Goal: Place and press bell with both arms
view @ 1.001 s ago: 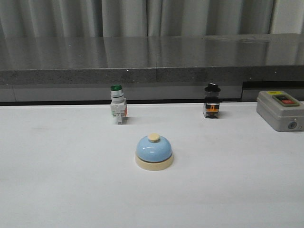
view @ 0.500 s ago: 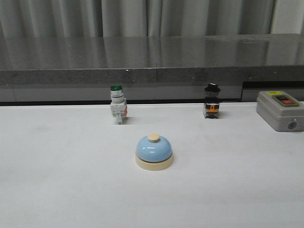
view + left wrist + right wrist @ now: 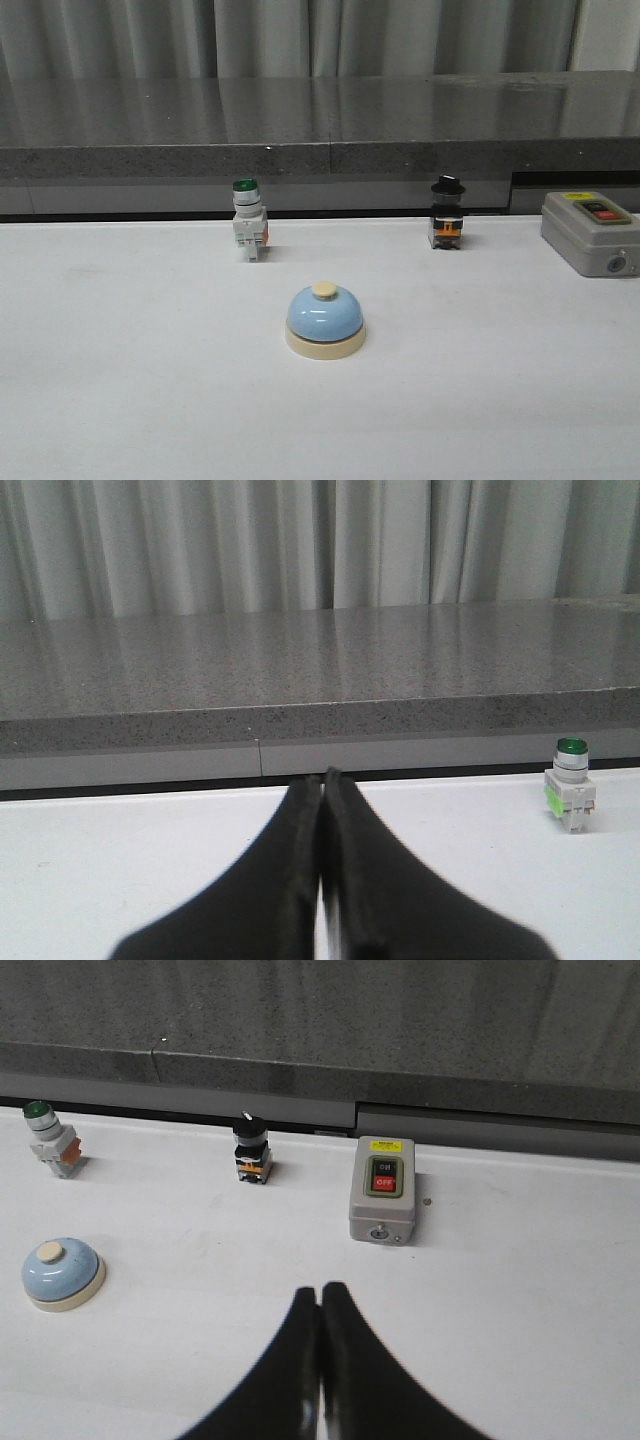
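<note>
The light-blue dome bell (image 3: 325, 320) with a cream base and cream button stands upright on the white table (image 3: 120, 380), near its middle. It also shows in the right wrist view (image 3: 63, 1273), well away from my right gripper (image 3: 319, 1290), which is shut and empty. My left gripper (image 3: 321, 776) is shut and empty over the table; the bell is out of its view. Neither arm shows in the front view.
A green-capped white push-button switch (image 3: 247, 220) stands behind the bell to the left. A black-knobbed switch (image 3: 447, 214) stands behind it to the right. A grey ON/OFF box (image 3: 590, 232) sits at the far right. A dark stone ledge (image 3: 320, 140) runs along the back.
</note>
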Robot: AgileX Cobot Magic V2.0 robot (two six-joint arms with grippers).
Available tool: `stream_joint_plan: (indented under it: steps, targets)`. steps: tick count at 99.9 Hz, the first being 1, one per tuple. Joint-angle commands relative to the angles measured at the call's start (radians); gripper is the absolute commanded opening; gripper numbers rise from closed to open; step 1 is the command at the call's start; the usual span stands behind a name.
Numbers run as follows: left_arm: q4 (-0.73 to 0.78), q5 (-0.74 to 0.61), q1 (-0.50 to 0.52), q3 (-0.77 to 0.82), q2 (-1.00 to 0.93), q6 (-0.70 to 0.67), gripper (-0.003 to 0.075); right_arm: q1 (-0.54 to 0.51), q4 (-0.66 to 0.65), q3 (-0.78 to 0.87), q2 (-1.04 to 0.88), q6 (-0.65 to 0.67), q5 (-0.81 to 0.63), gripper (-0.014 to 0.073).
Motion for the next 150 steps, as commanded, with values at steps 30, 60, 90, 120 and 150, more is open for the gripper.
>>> stream_joint_plan:
  steps: [30,60,90,120,150]
  targets:
    - [0.0,-0.079,0.002,0.042,-0.03,-0.009,-0.002,-0.006,-0.021,-0.025,0.01,0.001,-0.07,-0.006]
    - [0.0,-0.079,0.002,0.042,-0.03,-0.009,-0.002,-0.006,-0.021,0.043,-0.084,0.001,-0.193,-0.006]
    - [0.0,-0.079,0.002,0.042,-0.03,-0.009,-0.002,-0.135,0.081,0.256,-0.34,-0.028,-0.285,-0.006]
    - [0.0,-0.079,0.002,0.042,-0.03,-0.009,-0.002,-0.299,0.303,0.416,-0.329,-0.208,-0.491,-0.006]
    - [0.0,-0.079,0.002,0.042,-0.03,-0.009,-0.002,-0.312,0.279,0.524,-0.329,-0.207,-0.612,-0.006]
